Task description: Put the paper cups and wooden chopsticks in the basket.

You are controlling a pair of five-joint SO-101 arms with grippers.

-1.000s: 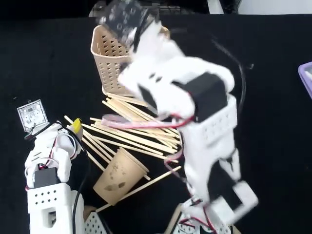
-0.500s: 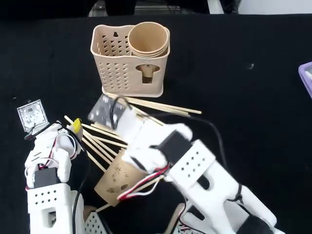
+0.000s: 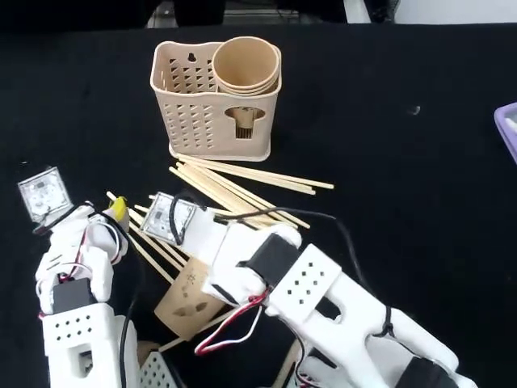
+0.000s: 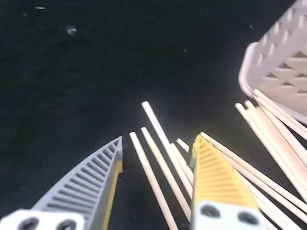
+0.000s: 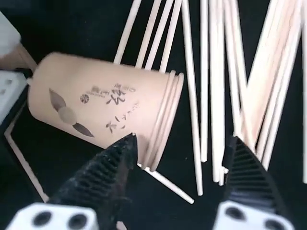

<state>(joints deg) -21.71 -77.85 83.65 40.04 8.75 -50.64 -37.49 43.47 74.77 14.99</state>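
A beige perforated basket (image 3: 202, 113) stands at the back of the black table with stacked paper cups (image 3: 246, 63) inside. Another paper cup (image 5: 100, 110) lies on its side near the front (image 3: 184, 305). Wooden chopsticks (image 3: 242, 182) are strewn between basket and cup. My right gripper (image 5: 183, 141) hangs open just above the lying cup's rim, one black finger over the cup and the other over chopsticks (image 5: 216, 91). My left gripper (image 4: 158, 140) is open over chopstick ends (image 4: 160, 177), its yellow finger (image 3: 121, 208) at the left of the pile.
The right arm (image 3: 307, 283) covers part of the lying cup and the chopstick pile. The basket corner (image 4: 283, 67) is near the left gripper. A purple object (image 3: 509, 125) sits at the right table edge. Open black tabletop lies to the right.
The right arm swung down from the basket, where it left a cup, to the lying cup and has settled lower. The left arm shifted slightly left.
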